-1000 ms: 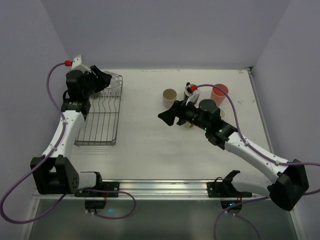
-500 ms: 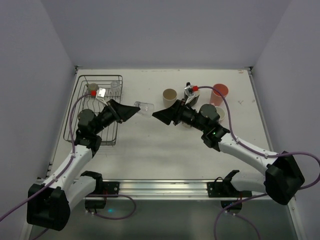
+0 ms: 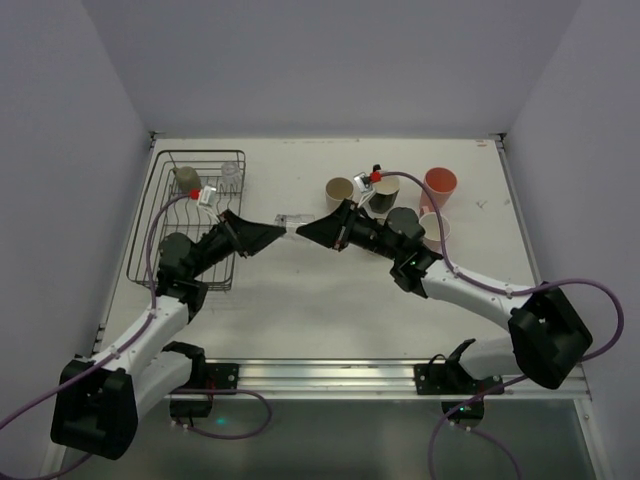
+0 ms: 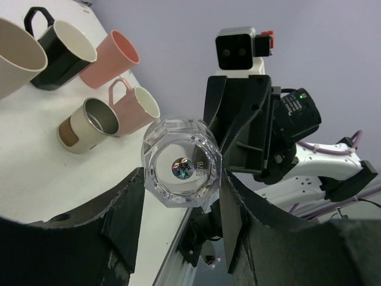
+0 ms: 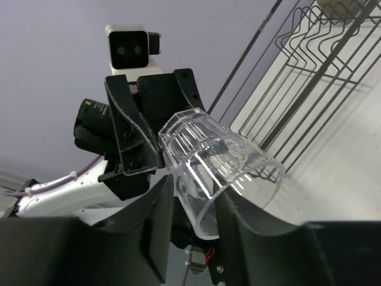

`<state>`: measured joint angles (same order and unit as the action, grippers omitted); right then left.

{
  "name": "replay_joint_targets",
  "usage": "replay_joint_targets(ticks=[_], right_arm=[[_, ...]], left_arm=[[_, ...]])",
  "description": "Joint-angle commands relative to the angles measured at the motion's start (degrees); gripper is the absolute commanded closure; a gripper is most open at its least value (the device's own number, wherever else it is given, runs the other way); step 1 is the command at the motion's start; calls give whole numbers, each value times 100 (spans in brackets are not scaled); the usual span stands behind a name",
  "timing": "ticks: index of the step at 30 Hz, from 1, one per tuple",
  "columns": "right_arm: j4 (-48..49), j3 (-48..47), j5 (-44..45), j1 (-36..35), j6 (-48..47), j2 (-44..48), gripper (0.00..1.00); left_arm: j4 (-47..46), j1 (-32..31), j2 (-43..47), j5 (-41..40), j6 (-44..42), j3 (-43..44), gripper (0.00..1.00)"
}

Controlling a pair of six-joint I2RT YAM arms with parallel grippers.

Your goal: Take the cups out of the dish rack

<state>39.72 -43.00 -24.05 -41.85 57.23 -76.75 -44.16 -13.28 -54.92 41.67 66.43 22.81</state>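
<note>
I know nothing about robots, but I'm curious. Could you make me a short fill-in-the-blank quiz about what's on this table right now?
1. The left gripper is shut on a clear faceted glass whose open mouth faces the ____ gripper.
2. In the dark wire dish rack, ____ cups are in view.
3. The black handled mug stands between the beige tumbler and the ____ tumbler.

Missing words: right; two; salmon-pink.

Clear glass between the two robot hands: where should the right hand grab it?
Take the clear faceted glass by its open rim end, coming from the right. It lies sideways in the air with its mouth toward the right gripper. The left gripper clamps the base end, so only the rim half is free.
</note>
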Motion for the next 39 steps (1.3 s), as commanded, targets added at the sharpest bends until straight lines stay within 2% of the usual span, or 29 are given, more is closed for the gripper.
replay_joint_targets(ticks=[1,2,3,4,5,6,7,8,9,11,12,13,16,19,26,31,35,37,39], right_arm=[[835,-156,-21,-17,279,-24,82],[853,-95,32,-17,280,-7,88],[853,-59,111,-17,288,20,94],[783,-33,138,-17,210,89,99],[652,-67,155,-8,114,125,100],[33,-146,216,-17,-18,151,100],[-461,-260,313,-8,-437,221,100],[-979,-583,435,-8,-702,239,100],[-2141,-839,550,-17,-992,213,100],[-3448,-1714,831,-17,-1923,-153,100],[-4585,-2007,928,-17,-2248,-321,100],[-5075,-2254,1172,-17,-2774,-497,100],[-6536,-3098,1726,-60,-3531,-1244,100],[-7808,-4097,2918,-226,-4103,-2287,100],[-8252,-4900,3240,-421,-4326,-3205,100],[-8481,-5270,3504,-526,-4440,-3855,99],[-8420,-5341,3557,-544,-4431,-4005,96],[-8394,-5376,3644,-561,-4414,-4014,87],[-8350,-5376,3671,-579,-4405,-3944,73]], left_arm=[[-340,-43,51,148,-77,-22,68],[-191,-43,103,140,-165,-5,52],[28,-35,173,105,-305,48,26],[335,-34,226,-35,-472,214,15],[1156,-34,384,-167,-1013,346,8],[1634,-34,463,-325,-1358,512,0],[2483,-34,543,-726,-1648,819,0],[2883,-34,717,-965,-2217,952,0],[3252,-34,789,-1203,-2501,1102,0],[4321,-34,886,-1993,-3281,1559,0],[4702,-34,903,-2240,-3538,1708,0],[5202,-34,895,-2686,-3750,1927,0],[5794,-34,799,-3190,-4243,2148,0],[6224,-43,711,-3287,-4629,2411,0],[6359,-34,807,-3964,-4850,2413,0],[6315,-34,640,-3974,-4868,2272,0],[6306,-34,623,-4079,-4851,2316,0],[6306,-34,588,-4132,-4816,2386,0],[6315,-34,552,-4141,-4772,2500,0]])
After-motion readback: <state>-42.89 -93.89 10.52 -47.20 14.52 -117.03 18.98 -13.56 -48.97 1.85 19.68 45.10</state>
